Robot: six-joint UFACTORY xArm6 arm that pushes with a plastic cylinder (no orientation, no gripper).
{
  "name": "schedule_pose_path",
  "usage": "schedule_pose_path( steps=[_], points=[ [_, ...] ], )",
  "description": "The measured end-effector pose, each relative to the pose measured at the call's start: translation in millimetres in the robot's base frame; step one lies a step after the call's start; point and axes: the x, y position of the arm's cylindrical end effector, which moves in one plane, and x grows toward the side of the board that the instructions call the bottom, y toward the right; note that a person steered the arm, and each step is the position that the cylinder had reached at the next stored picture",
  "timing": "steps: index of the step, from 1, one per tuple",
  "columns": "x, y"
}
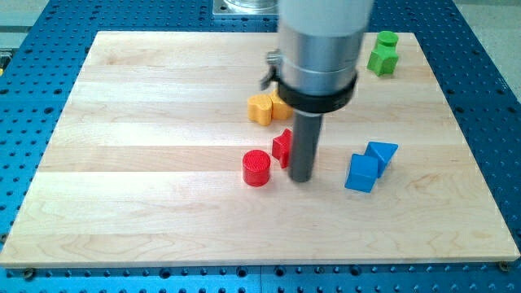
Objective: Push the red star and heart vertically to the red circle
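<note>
Rod contact is the concern at this moment: the arm carries no gripper, so nothing is held, and the tip rests on the wooden board just right of the red star, apparently touching it. The red circle stands just left of the star and slightly nearer. The yellow heart lies farther back, beside another yellow block partly hidden by the arm. A push leftward could knock the star into the circle and shift that reference. Two blue blocks sit to the right, two green blocks at the far right.
</note>
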Motion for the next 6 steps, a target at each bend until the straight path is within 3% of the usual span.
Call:
schedule_pose_path(
  steps=[2, 3, 5, 6],
  points=[
    [-3.3, -46.1],
    [-7.7, 11.5],
    [-31.6, -69.7],
    [-32.9, -35.1]
  ],
)
